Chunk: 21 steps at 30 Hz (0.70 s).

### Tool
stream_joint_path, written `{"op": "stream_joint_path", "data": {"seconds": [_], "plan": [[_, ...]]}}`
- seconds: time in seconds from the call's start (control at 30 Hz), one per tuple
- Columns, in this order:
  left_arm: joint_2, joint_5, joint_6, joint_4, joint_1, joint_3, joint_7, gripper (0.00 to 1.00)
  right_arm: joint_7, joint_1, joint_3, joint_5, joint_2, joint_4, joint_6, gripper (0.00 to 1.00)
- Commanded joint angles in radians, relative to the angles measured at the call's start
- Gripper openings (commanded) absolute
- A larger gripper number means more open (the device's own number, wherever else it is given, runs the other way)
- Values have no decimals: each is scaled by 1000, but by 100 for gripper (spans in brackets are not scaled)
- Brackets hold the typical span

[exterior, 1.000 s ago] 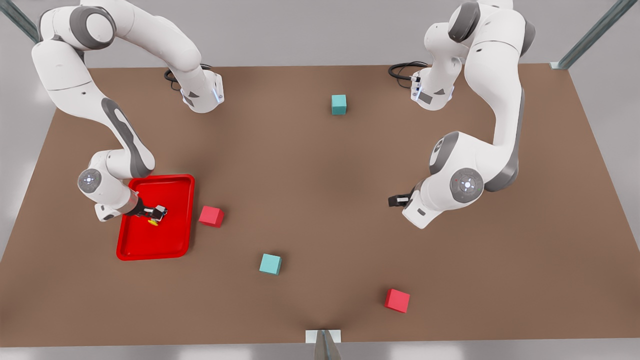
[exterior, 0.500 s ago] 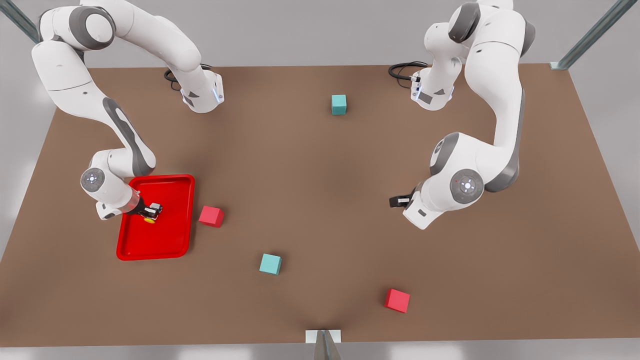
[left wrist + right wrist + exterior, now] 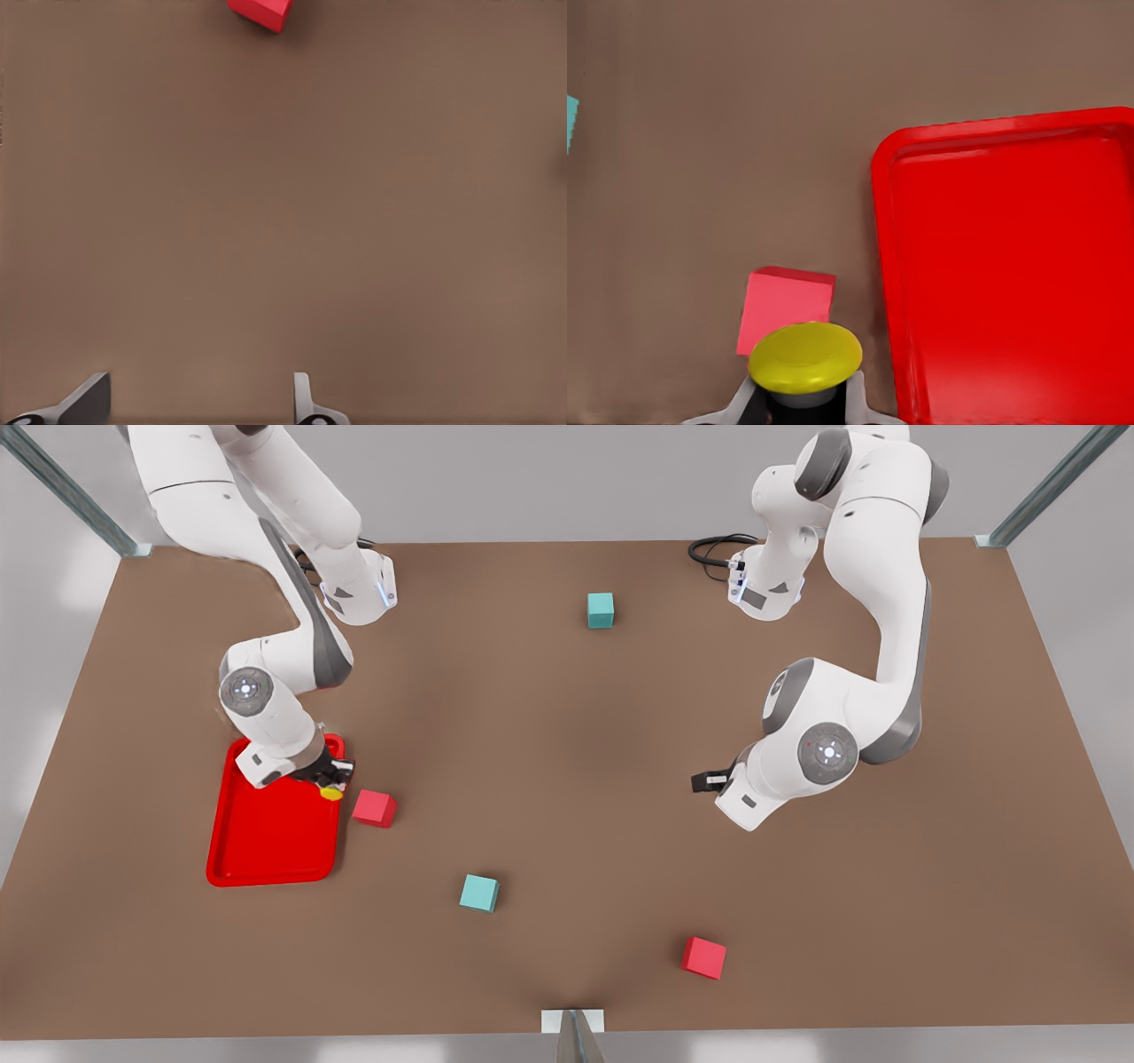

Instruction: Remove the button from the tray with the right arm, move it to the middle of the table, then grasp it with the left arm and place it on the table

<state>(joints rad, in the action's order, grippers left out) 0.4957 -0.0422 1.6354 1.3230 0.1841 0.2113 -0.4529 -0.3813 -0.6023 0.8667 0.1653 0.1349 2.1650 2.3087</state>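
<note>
Right gripper, black, two fingers clamped on the button; yellow round cap facing down toward the table, dark body pinched between the fingers. Held in the air over the tray's edge nearest the middle of the table, apparently just past the rim, though the exact height is hard to judge from the front view. Directly beneath in the right wrist view, a small red cube just beside the tray, on the brown table. Tray bright red, shallow, rounded corners, lying at the front view's left. White right arm bent down over the tray's far corner.

Left gripper at the front view's right, fingers spread apart with nothing between them, hovering above bare tabletop. Left arm waiting. Another red cube farther out in the left wrist view. Two teal cubes on the table: one near the middle, one toward the far edge.
</note>
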Motion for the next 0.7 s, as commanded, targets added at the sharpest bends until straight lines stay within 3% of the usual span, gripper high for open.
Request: {"op": "stream_joint_path", "data": {"seconds": [0.0, 0.1, 0.17, 0.3, 0.4, 0.47, 0.67], "plan": [[1, 1, 3, -1, 0, 0, 2, 100, -163, 142, 3, -210, -41, 3, -130, 37], [4, 7, 4, 1, 0, -1, 0, 100, -360, 386, -43, -244, 72, -63, -112, 38], [4, 8, 6, -1, 6, -1, -7, 100, -424, 756, -386, -256, 192, -227, -123, 39], [6, 13, 6, 1, 9, -3, -7, 100, -472, 1001, -618, -277, 420, -540, -150, 39], [4, 13, 6, 1, 11, 0, -9, 100, -473, 1024, -643, -277, 543, -714, -150, 41], [-2, 13, 3, 1, 9, 0, -9, 100, -484, 1102, -709, -303, 598, -797, -147, 41], [-2, 16, 4, -1, 9, 0, -7, 100, -484, 1217, -707, -368, 789, -1094, -143, 43]]}}
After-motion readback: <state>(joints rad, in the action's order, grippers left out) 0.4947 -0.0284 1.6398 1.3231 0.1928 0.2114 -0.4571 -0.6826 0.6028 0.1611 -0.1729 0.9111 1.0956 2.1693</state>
